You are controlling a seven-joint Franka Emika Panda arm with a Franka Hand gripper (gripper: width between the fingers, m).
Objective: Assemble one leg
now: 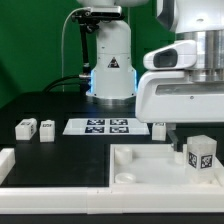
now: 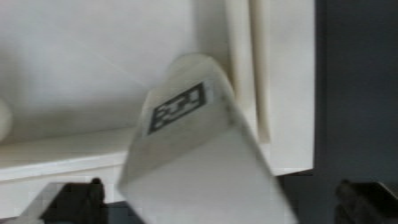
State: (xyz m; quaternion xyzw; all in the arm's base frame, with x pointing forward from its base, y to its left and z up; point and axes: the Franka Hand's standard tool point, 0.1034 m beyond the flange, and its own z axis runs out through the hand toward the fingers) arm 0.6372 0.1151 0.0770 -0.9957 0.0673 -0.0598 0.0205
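A leg (image 1: 200,155), a stubby white block with a black-and-white tag, stands on the near right corner of the large white panel (image 1: 140,160). My gripper (image 1: 196,141) hangs right over it with its fingers spread on either side. In the wrist view the leg (image 2: 187,140) fills the middle and leans a little. Both dark fingertips (image 2: 75,200) stand apart from its sides. The gripper (image 2: 222,205) is open. The panel (image 2: 71,80) lies beneath the leg, which hides the corner socket under it.
Two more legs (image 1: 25,127) (image 1: 46,128) lie at the exterior view's left, and another leg (image 1: 158,128) beside the marker board (image 1: 100,126). A white raised block (image 1: 12,165) lies at the near left. The robot base (image 1: 110,70) stands at the back.
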